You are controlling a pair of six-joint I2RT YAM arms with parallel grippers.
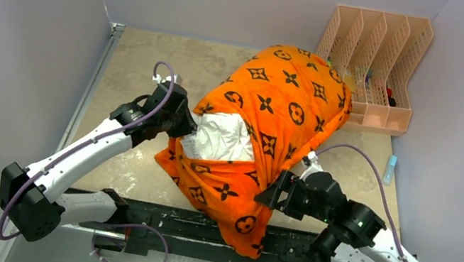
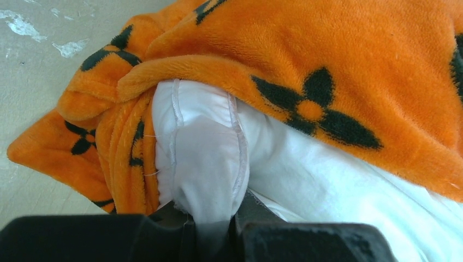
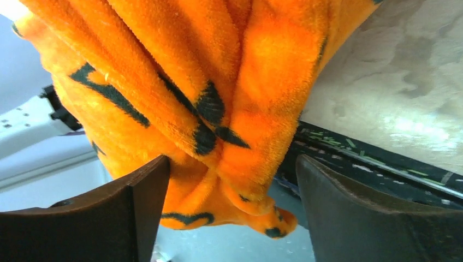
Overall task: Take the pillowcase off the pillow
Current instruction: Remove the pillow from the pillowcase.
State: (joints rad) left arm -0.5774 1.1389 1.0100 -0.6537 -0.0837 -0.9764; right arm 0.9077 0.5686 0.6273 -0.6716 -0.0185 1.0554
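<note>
The orange pillowcase [image 1: 284, 104] with black motifs covers most of the white pillow [image 1: 221, 136], which bulges out of the case's opening on the left. My left gripper [image 1: 184, 125] is at that opening. In the left wrist view it [image 2: 214, 232] is shut on a seamed corner of the pillow [image 2: 202, 153], with the pillowcase [image 2: 355, 60] bunched above and to the left. My right gripper [image 1: 270, 192] is at the case's near right side. In the right wrist view it [image 3: 232, 164] is open, and a hanging fold of the pillowcase [image 3: 180, 65] lies between the fingers, touching the left one.
A peach file rack [image 1: 374, 62] stands at the back right corner. A small pale blue tube [image 1: 390, 170] lies by the right wall. The case's near end droops over the black rail [image 1: 149, 216] at the table's front edge. Walls enclose left, back and right.
</note>
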